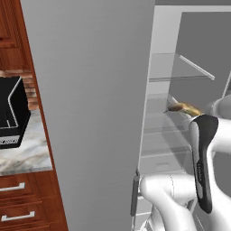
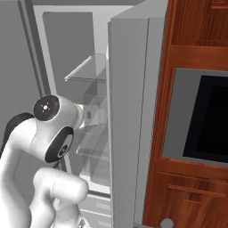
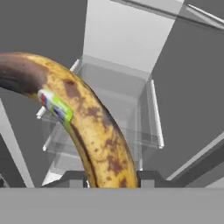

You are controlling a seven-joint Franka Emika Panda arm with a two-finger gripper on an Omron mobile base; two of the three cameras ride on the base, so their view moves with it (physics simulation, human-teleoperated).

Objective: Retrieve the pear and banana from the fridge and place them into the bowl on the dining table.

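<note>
The banana (image 3: 89, 135), spotty yellow-brown with a small sticker, sits between the two dark finger tips of the gripper (image 3: 111, 178), which is squeezed tight on it. It is inside the open fridge (image 1: 90, 90), above the clear glass shelves (image 1: 180, 74).

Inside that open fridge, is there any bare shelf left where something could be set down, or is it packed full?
Plenty looks free. In the fridge, the upper glass shelf under the white back wall is bare, and so are the clear shelves below it. The one crowded spot is mid-height, where the gripper is shut on the banana beside the white arm.
</note>
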